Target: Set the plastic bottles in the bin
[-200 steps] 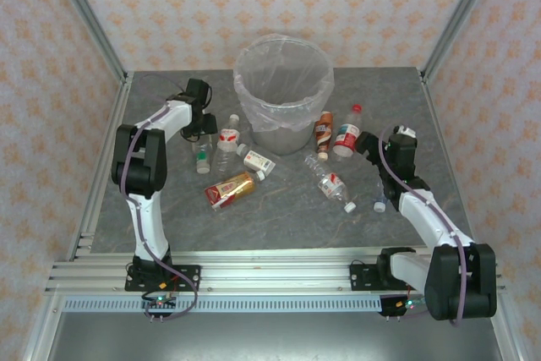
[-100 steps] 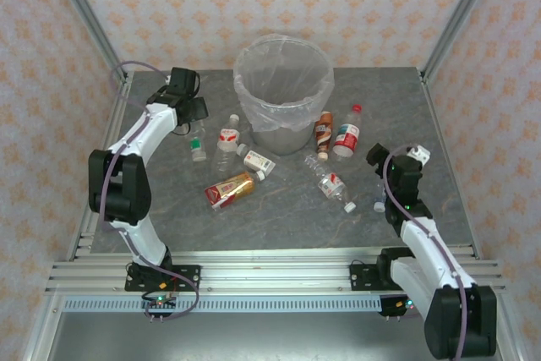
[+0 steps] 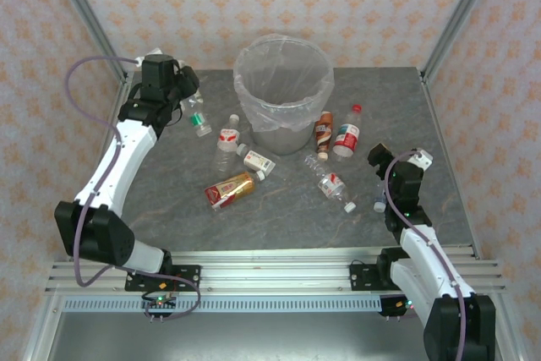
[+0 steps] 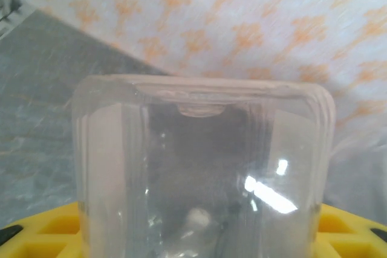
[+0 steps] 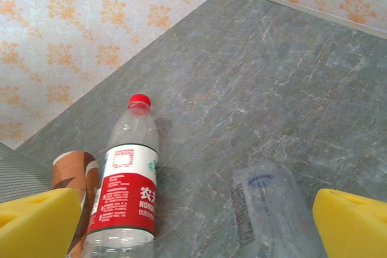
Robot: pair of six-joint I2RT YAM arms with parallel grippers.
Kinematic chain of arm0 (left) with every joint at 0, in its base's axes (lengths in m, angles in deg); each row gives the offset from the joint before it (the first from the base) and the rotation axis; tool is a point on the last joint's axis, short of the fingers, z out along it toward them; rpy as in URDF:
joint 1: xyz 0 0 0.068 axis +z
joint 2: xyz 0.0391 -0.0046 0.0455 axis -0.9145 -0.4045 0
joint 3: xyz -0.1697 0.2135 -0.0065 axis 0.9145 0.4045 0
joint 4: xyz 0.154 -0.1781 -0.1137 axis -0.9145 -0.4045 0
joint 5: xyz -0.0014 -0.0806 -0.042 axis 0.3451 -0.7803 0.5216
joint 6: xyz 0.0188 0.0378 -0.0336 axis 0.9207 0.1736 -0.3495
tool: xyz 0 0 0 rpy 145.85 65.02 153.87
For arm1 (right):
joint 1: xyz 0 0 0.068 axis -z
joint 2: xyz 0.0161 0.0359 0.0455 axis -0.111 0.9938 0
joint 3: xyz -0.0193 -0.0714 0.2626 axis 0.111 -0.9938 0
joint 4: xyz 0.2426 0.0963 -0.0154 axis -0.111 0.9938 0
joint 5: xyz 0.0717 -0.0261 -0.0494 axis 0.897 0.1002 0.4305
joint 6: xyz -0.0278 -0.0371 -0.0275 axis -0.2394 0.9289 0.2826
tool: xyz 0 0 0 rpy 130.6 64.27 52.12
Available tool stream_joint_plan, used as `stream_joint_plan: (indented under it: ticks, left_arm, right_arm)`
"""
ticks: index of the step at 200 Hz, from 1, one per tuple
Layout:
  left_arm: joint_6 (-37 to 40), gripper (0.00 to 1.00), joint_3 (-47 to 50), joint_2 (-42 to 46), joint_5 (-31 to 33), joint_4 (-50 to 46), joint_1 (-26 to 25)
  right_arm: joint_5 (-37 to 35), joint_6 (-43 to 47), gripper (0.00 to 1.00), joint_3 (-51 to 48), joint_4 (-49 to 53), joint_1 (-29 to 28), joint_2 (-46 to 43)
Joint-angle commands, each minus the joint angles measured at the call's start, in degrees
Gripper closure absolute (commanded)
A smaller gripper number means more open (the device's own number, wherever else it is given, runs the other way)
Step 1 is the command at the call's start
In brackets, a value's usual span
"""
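The left gripper [image 3: 184,99] is positioned in the upper left of the top view, raised above the table [image 3: 279,221] and to the left of the bin [image 3: 283,128]. Its jaws are clamped on a small clear bottle [image 4: 202,167]. In the left wrist view the base of this bottle faces the camera and sits directly between the two yellow pads [image 4: 42,234], so the gap equals the width of the bottle. In the top view the bottle projects from the fingers with its green-marked end toward the lower right. Judgement: the bottle is held off the surface because the bin rim stands well above every bottle and must be passed from above. The drop is not yet due, since the bottle is beside the bin and not over it. The right gripper [image 5: 193,216] is at the right of the top view, low over the table. Its jaws are released and spread wide, touching nothing. In the right wrist view a clear bottle [image 5: 272,216] lies on its side between the two fingers at the lower right of the frame. A red-capped bottle [image 5: 130,173] and a brown-labelled bottle [image 5: 75,176] lie beyond it at the lower left. Judgement: the wide opening suits a grasp on the clear bottle. An amber bottle [image 3: 230,189] lies on the table at the centre of the top view, well apart from both grippers.
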Motion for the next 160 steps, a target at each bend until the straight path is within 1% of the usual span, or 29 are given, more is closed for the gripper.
stream_joint_plan:
  ticks: [1, 26, 40, 71, 98, 127, 160]
  left_arm:
    - [-2.6, 0.47, -2.6, 1.8, -0.2, 6.4, -1.9]
    - [-1.3, 0.47, -6.6, 1.2, -0.4, 8.9, -5.0]
    - [-1.0, 0.47, -7.8, 0.6, 0.1, 11.8, -6.4]
    - [-1.6, 0.48, -10.7, -1.8, 2.9, 18.5, -8.6]
    - [-3.0, 0.48, -15.1, -5.6, 1.9, 22.4, -9.9]
    - [-2.7, 0.48, -22.4, -11.8, 0.0, 21.0, -12.2]
    - [-2.3, 0.48, -26.9, -17.8, -1.4, 19.7, -14.5]
  right_arm:
    - [3.2, 0.2, 0.01, 1.0, -2.9, 0.3, 0.5]
    - [9.9, 1.7, 0.01, 3.0, -2.4, 0.3, 1.8]
    - [11.9, 1.9, 0.01, 3.7, -2.1, 0.3, 2.7]
    - [13.4, 1.2, 0.01, 4.0, -3.3, 0.3, 4.0]
    - [13.9, 1.0, 0.01, 4.0, -3.1, 0.3, 3.7]
    - [14.9, 1.1, 0.01, 4.1, -2.0, 0.3, 3.7]
    - [15.1, 1.0, 0.01, 4.0, -1.8, 0.3, 3.6]
